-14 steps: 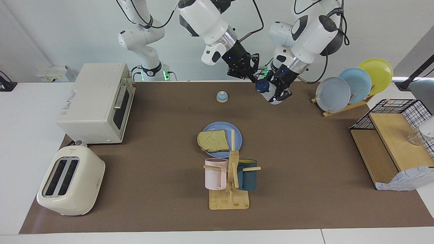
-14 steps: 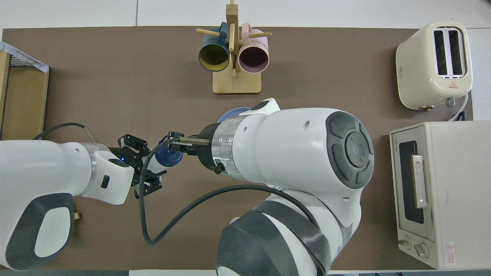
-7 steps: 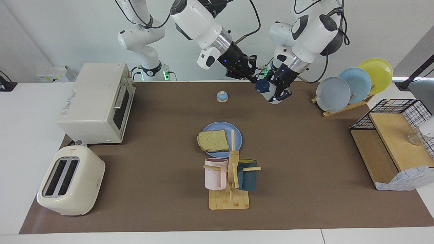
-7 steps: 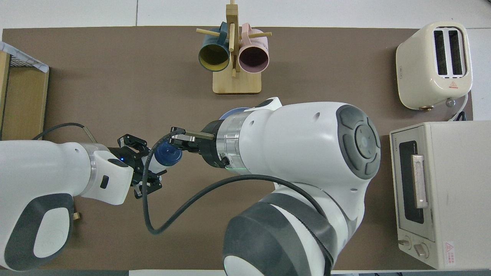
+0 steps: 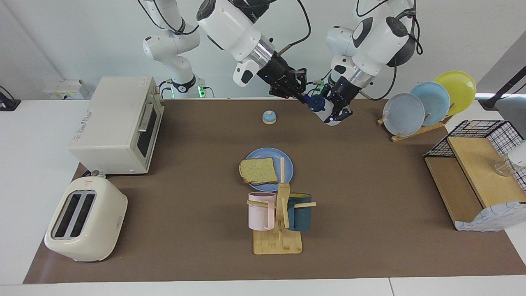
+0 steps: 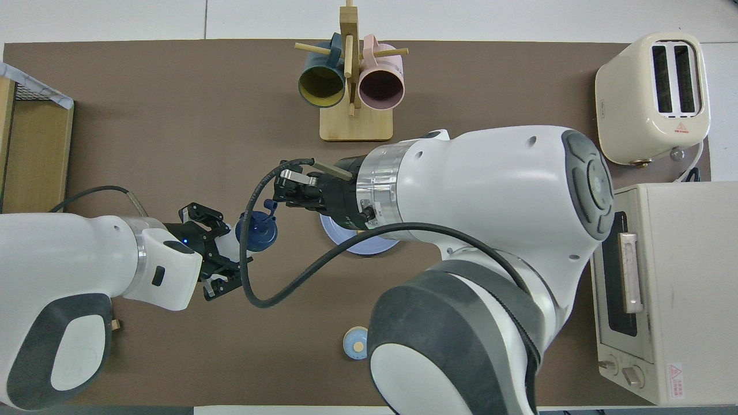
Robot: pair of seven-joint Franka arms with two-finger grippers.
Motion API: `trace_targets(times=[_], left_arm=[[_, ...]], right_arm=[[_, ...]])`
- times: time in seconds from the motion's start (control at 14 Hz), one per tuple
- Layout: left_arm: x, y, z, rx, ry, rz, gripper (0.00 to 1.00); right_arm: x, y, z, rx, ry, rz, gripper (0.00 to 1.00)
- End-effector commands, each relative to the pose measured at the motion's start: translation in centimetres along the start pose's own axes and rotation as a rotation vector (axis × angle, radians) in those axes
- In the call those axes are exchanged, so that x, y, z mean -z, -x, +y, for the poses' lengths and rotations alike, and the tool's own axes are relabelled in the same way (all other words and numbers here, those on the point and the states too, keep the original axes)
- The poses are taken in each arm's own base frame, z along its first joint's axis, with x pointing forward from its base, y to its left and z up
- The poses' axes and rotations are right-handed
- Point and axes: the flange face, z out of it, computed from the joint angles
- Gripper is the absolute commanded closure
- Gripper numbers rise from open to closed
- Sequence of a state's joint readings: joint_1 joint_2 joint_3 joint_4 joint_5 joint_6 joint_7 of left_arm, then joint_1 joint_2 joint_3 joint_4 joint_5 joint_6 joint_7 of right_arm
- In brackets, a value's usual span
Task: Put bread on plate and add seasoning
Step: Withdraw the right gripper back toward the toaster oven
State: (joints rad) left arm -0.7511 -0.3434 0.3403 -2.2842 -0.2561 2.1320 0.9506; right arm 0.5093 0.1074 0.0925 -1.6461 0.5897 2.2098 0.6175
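**Table** (image 5: 370, 185): The left hand (image 5: 337, 111) and the right hand (image 5: 303, 96) are both raised over the middle of the table's depth, to the left of the plate. They are close together, so any travel by either arm risks the two wrists or their cables knocking into each other.

**Mug rack** (image 5: 279, 222): It stands just beside the plate, on the side away from the robots. Its upright post and pegs rise above the plate's rim. A low or overshot approach by the left hand could strike a peg.

**Plate** (image 5: 287, 162): It lies well apart from the left hand, out toward the middle of the table. Anything that spills during the carry lands on the table, not on the plate.

**Bread** (image 5: 258, 170): It rests on the plate and overhangs the rim on the side away from the left hand. Seasoning aimed at the plate's centre may partly miss the slice.

**Seasoning** (image 5: 328, 117): The left hand is closed around the pale body of the bottle and holds it tilted, with the cap toward the right hand. The grip looks low on the body, so in my judgement the bottle could pivot or slip when it is inverted.

**Cap** (image 6: 256, 232): The right hand is just beside the cap and appears clear of it. I cannot tell whether that hand is wide or narrow. I also cannot confirm that the cap is open. If it is shut, nothing will pour, and if it is loose, it may drop.
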Motion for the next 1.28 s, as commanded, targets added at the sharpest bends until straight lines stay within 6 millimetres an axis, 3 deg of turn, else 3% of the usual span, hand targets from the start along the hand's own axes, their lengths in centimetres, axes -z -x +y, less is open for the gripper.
trace_targets(times=[0.0, 0.29, 0.43, 0.57, 0.78, 0.86, 1.0, 1.21], left_arm=[[0.2, 0.7, 0.4, -0.007, 0.005, 0.018, 1.00], [0.5, 0.4, -0.1, -0.012, -0.008, 0.010, 1.00], [0.6, -0.1, -0.8, -0.019, -0.029, -0.017, 1.00], [0.7, -0.8, -1.5, -0.040, -0.052, -0.066, 1.00], [0.0, -1.6, -2.5, -0.029, -0.079, -0.129, 1.00], [-0.2, -1.9, -2.9, -0.017, -0.084, -0.138, 1.00], [-0.9, -2.9, -3.3, -0.018, -0.085, -0.184, 1.00], [-2.2, -5.9, -3.9, -0.001, -0.114, -0.295, 1.00]], right_arm=[[2.1, -2.9, 3.7, 0.107, 0.160, 0.062, 0.00], [6.4, -8.0, 10.6, 0.161, 0.314, 0.018, 0.00], [10.6, -10.4, 14.6, 0.218, 0.456, -0.036, 0.00], [15.1, -11.2, 16.3, 0.225, 0.576, -0.068, 0.00], [21.3, -10.7, 18.3, 0.227, 0.671, -0.133, 0.00], [21.8, -10.1, 19.0, 0.245, 0.683, -0.141, 0.00], [19.2, -8.8, 21.9, 0.243, 0.705, -0.167, 0.00], [21.1, -10.2, 23.8, 0.260, 0.700, -0.171, 0.00]])
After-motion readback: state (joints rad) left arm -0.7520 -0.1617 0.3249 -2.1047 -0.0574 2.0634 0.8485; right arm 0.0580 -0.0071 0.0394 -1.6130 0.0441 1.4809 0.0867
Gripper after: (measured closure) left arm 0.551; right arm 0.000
